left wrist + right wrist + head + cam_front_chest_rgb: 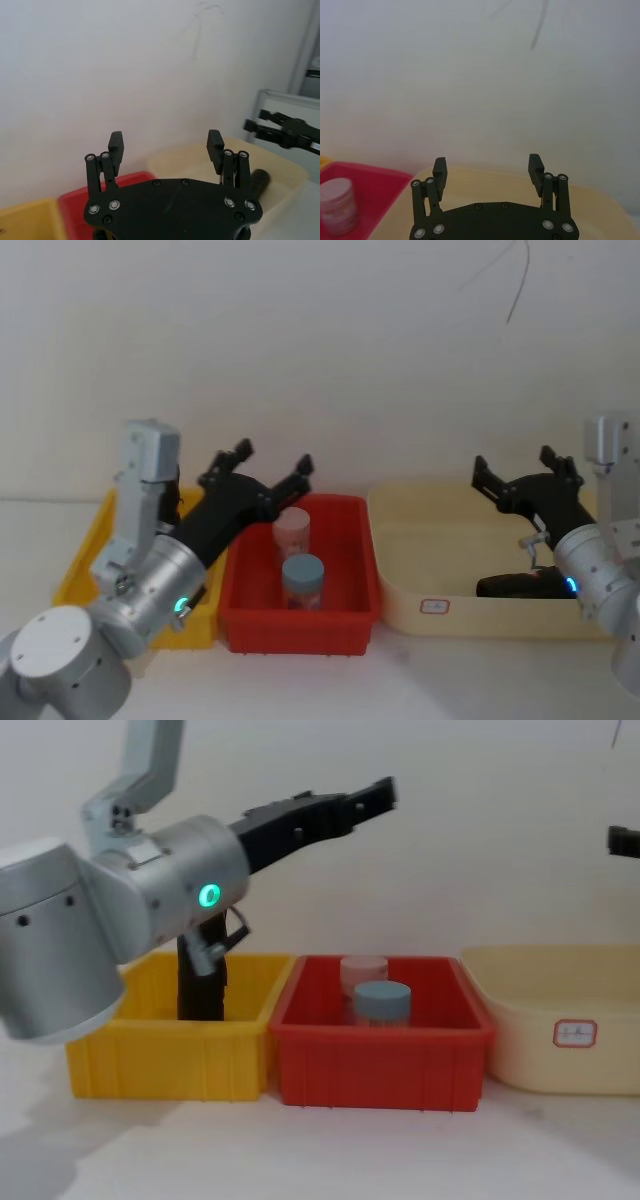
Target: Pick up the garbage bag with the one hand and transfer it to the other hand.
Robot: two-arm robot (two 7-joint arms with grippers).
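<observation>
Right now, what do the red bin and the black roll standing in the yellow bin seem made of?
The red bin looks like rigid moulded plastic, with a slight sheen and a formed lip. The black roll in the yellow bin is probably rolled plastic film, smooth and matte.

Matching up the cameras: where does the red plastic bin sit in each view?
Head: red rectangular plastic bin, low centre.
Chest: bin low centre.
Left wrist: bin beyond the black left claw.
Right wrist: bin beyond the black right claw.
Landmark: cream plastic tub beside it in all four.
</observation>
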